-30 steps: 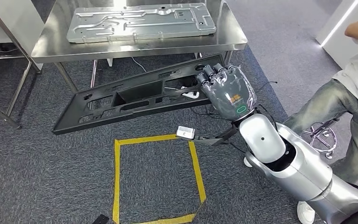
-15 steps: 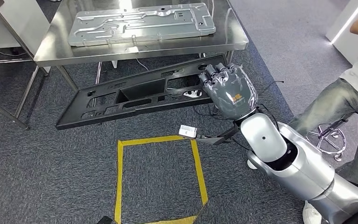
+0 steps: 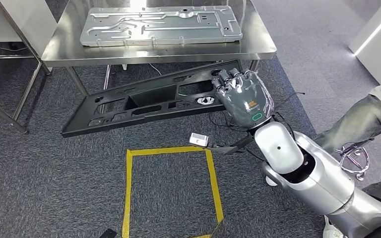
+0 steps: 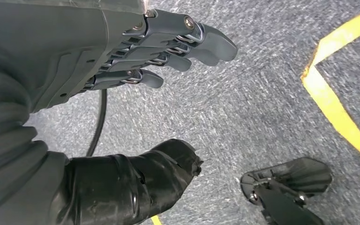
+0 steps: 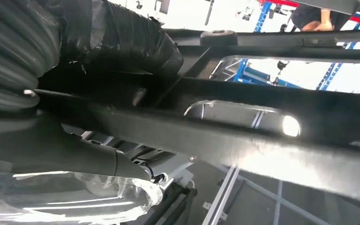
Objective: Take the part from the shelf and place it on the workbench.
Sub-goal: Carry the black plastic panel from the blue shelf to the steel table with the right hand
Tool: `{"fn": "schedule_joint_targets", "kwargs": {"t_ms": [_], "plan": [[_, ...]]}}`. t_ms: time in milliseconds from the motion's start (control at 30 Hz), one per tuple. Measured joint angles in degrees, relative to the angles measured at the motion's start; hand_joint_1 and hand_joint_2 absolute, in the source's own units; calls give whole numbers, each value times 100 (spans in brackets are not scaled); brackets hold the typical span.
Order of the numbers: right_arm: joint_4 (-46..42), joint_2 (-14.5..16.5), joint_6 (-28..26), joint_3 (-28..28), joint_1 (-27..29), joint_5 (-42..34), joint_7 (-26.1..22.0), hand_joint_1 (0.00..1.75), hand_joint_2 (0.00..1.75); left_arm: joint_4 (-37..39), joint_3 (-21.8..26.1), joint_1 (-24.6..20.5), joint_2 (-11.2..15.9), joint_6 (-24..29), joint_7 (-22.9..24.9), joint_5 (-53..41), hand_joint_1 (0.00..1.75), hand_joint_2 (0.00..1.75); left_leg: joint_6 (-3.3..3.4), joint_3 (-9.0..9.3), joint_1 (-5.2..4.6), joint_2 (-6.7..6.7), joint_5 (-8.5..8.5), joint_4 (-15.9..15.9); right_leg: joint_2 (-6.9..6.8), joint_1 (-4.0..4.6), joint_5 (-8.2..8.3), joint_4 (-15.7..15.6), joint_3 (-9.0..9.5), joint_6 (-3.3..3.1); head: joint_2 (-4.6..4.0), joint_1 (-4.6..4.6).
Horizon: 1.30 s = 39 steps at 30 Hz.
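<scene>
The right hand grips the black part's right end, just short of the workbench.

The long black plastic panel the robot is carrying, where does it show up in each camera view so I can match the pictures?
Head view: the black panel stretches across the middle, below the steel workbench, its right end gripped by the right hand.
Left wrist view: not in it; the left hand hangs over carpet.
Right wrist view: the panel's underside crosses the picture as dark bars with cutouts.
Shared landmark: the right hand.
</scene>
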Motion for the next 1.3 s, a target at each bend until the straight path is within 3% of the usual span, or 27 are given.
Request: {"fn": "schedule_joint_targets", "kwargs": {"t_ms": [100,167,200,300,333,433,500,567,633,667,700,767,800,967,1033,1100,1133,1167,1233,1300], "plan": [[1,0,1,0,9,9,1,175,175,0,0,8,0,-3,6,2,0,175,-1,59,-8,-20,-50,8,0,1,248,-73,-79,-22,0,-1],[1,0,1,0,9,9,1,175,175,0,0,8,0,-3,6,2,0,175,0,67,-8,-22,-57,9,0,2,298,-135,-59,-26,0,-1],[1,0,1,0,9,10,1,175,175,0,0,6,0,-4,6,2,0,175,-2,94,-12,-29,-74,10,2,4,439,-344,23,-40,0,0],[2,0,2,0,-2,24,6,175,175,0,-2,-6,-12,-15,9,10,0,175,-56,221,-23,-62,-176,-9,17,61,951,-1495,531,-153,0,-20],[2,0,2,0,-8,30,9,175,175,0,-3,-9,-18,-19,11,15,0,175,-89,245,-23,-67,-197,-28,21,83,985,-1705,634,-187,0,-29],[-5,-3,2,-2,-16,44,11,175,175,0,-8,-13,-14,-28,15,32,0,175,-190,266,-43,-51,-296,29,4,25,952,-1873,797,-241,0,-48],[-8,-5,3,-4,-21,47,6,175,175,0,-15,-22,-15,-32,14,34,0,175,-249,-14,-18,-26,-530,579,-12,-3,930,-1942,895,-280,0,-70],[-6,-4,4,-4,-8,49,4,175,175,0,-24,-22,-14,-30,19,35,0,175,-299,-519,15,-16,-758,1364,-14,-4,890,-1940,926,-300,0,-77],[-4,-4,4,-4,8,57,6,175,175,0,-26,1,-11,-26,24,35,0,175,-330,-757,34,-8,-624,1559,-3,-6,835,-1917,963,-295,0,-77],[-4,-4,3,-4,10,64,7,175,175,0,-26,8,-10,-23,25,35,0,175,-334,-714,40,-2,-419,1356,2,-9,802,-1899,989,-286,0,-78],[-3,-5,3,-4,10,72,7,175,175,0,-26,10,-8,-19,26,34,0,175,-332,-576,47,10,-146,958,5,-11,756,-1874,1023,-269,0,-78],[1,-7,6,-4,3,89,6,175,175,0,-30,4,-8,-8,26,34,0,175,-310,-307,40,28,147,297,7,7,676,-1821,1044,-218,0,-77],[3,-9,7,-4,1,96,5,175,175,0,-32,-2,-9,-1,26,34,0,175,-288,-231,35,31,189,110,9,17,649,-1799,1032,-191,0,-74],[5,-51,-90,-15,14,257,55,175,175,0,-37,14,-9,14,27,34,0,175,-137,-171,33,12,97,45,15,13,510,-1654,959,-72,0,-54],[5,-85,-267,-40,34,410,110,175,175,0,-39,-4,-10,14,26,34,0,175,-78,-106,42,10,64,24,15,0,262,-1082,673,-29,0,-36],[5,-125,-467,-89,117,536,146,175,175,0,-41,-5,-11,14,26,34,0,175,-43,-43,36,8,9,23,15,-1,56,-342,236,-19,0,-27],[5,-141,-546,-118,173,579,153,175,175,0,-42,4,-11,14,26,34,0,175,-40,0,34,6,-23,24,15,-1,90,-169,95,-25,0,-27],[5,-152,-598,-142,217,606,156,175,175,0,-42,14,-11,14,26,34,0,175,-41,49,31,5,-57,24,15,-1,237,-212,54,-38,0,-27],[4,-174,-639,-172,253,632,156,175,175,0,-42,20,-13,14,26,34,0,175,-53,167,27,0,-135,24,18,7,743,-864,251,-87,0,-27],[1,-194,-642,-185,258,644,155,175,175,0,-42,0,-20,14,26,34,0,175,-92,231,13,-7,-202,28,25,44,1006,-1492,511,-133,0,-28]]}}
